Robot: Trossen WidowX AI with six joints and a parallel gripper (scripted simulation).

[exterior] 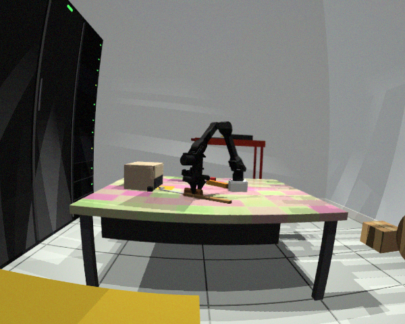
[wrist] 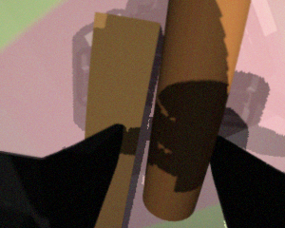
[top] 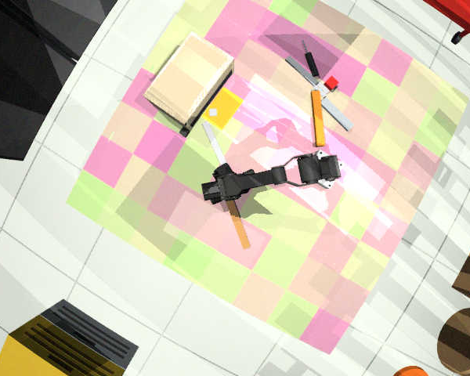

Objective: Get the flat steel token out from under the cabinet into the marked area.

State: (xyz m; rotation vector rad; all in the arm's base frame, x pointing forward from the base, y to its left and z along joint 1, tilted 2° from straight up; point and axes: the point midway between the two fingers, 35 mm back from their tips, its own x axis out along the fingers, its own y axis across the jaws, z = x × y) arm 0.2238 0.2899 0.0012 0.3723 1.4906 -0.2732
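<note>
The flat steel token (top: pixel 213 112) lies inside the yellow marked area (top: pixel 230 100), near its cabinet-side edge and close to the tip of a long tool. The tool's thin grey blade (top: pixel 214 142) and orange-brown handle end (top: pixel 240 229) (exterior: pixel 221 200) extend on opposite sides of my gripper (top: pixel 226 182) (exterior: pixel 196 191) (wrist: pixel 171 132). The gripper points down, open, low over the tool. In the wrist view its fingers stand either side of a round brown grip (wrist: pixel 192 66), with a gap on the left. A flat tan bar (wrist: pixel 121 76) runs beside that grip, partly hidden by the left finger.
The cabinet (top: pixel 190 77) (exterior: pixel 139 175) stands beside the marked area, with a small dark block (top: pixel 184 131) (exterior: pixel 149 188) at its near corner. Towards the back lie a tool with an orange handle (top: pixel 317 117) and grey crossbar (top: pixel 337 114), a red cube (top: pixel 331 82) and a black screwdriver (top: pixel 311 63).
</note>
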